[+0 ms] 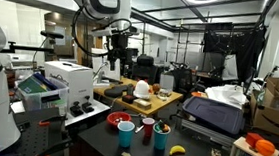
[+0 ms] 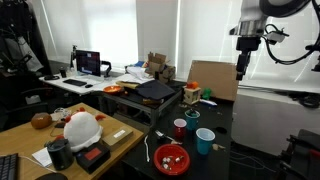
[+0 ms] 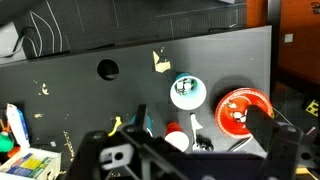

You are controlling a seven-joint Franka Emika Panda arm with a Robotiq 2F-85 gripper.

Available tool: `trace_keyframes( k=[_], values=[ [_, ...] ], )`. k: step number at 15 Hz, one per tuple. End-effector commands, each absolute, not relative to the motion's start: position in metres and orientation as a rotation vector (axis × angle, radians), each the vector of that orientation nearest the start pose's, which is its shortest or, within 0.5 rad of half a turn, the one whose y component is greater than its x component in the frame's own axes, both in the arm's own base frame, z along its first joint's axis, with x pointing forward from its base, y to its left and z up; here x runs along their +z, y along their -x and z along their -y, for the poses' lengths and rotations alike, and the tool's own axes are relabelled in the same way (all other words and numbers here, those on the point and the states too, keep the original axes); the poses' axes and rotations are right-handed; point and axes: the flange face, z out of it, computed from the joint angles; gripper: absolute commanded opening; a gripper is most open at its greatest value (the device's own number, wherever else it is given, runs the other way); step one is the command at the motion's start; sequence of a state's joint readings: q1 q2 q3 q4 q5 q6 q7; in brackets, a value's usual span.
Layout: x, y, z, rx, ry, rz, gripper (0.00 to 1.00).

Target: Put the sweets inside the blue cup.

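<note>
Tool (image 2: 243,68) w/ jaws apart hangs high, well apart from blue cup (image 2: 204,140).

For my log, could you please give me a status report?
End effector open, raised high, empty. Blue cup upright, untouched. Red cup beside it, not touching.

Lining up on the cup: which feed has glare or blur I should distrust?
Wrist view: even light, the light blue plastic tumbler clear from above. In an exterior view, bright white windows backlight the room; in an exterior view, a ceiling ring light flares overhead.
</note>
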State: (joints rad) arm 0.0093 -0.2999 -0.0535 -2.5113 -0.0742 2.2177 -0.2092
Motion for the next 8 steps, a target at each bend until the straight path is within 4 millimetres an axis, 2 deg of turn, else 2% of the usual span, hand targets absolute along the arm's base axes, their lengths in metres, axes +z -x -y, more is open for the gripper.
trace_keyframes(
  k=[1, 8],
  values=[
    [0.3896, -0.4310, 0.0212, 0.000, 3.168, 0.337, 1.00],
    [0.3898, -0.4324, 0.0197, 0.003, 3.170, 0.335, 1.00]
  ],
)
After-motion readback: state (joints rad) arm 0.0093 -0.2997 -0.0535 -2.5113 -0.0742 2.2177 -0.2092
